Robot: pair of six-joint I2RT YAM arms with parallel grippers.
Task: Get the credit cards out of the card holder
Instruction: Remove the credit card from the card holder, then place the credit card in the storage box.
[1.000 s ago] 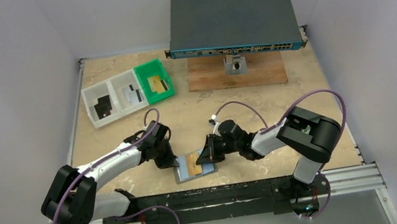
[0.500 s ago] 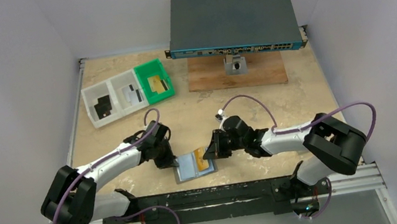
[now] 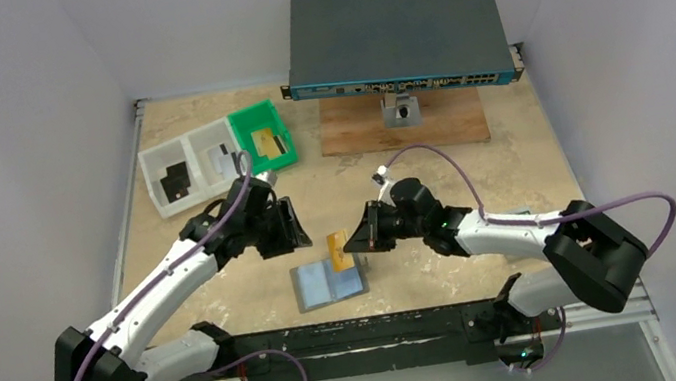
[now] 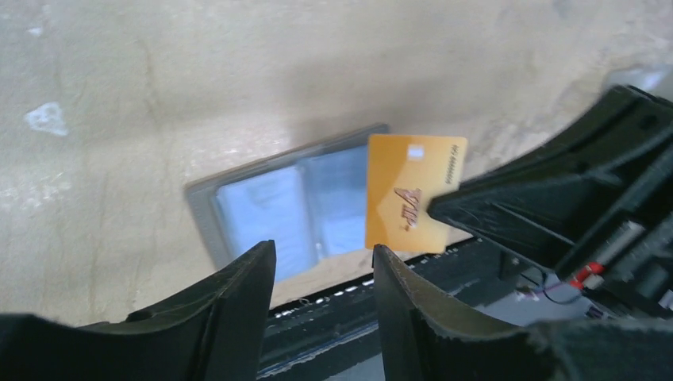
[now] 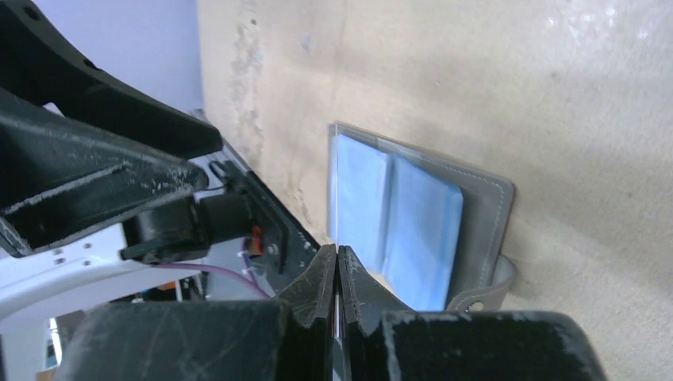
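Well, gold card (image 4: pixel 413 194) out of the card holder (image 3: pixel 330 283), pinched by the right gripper (image 5: pixel 337 266)
The left gripper (image 4: pixel 321 260) gapes empty; keep that pinch firm until the left takes the card

Robotics lab bench (image 3: pixel 333 186); white enclosure walls (image 3: pixel 4 149); network switch (image 3: pixel 391 31)

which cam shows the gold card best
Left wrist: the gold card faces it, logo and numbers showing, pinched by the right gripper. Top external shows it small and tilted; right wrist sees it edge-on at most.
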